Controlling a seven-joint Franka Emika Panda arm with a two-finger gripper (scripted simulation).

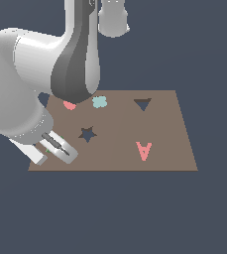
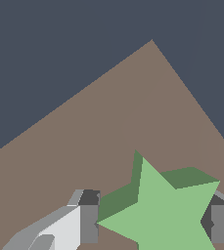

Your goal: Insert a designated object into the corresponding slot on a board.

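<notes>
The light-green star (image 2: 168, 211) lies between my fingers in the wrist view, its points touching both pads. In the exterior view only a green speck of the star (image 1: 47, 149) shows between the fingers. My gripper (image 1: 54, 155) (image 2: 152, 225) is down at the brown board (image 1: 116, 158) (image 2: 133, 112), near the front corner on the exterior view's left, and is shut on the star. The dark star-shaped slot (image 1: 87, 134) lies a little farther in on the board, toward the exterior view's right of the gripper, with nothing in it.
A pink letter A (image 1: 143, 150) lies on the board toward the exterior view's right. A pale teal blob piece (image 1: 99, 102) and a dark triangular hole (image 1: 142, 104) are along the far edge. The arm half hides a pink piece (image 1: 69, 105).
</notes>
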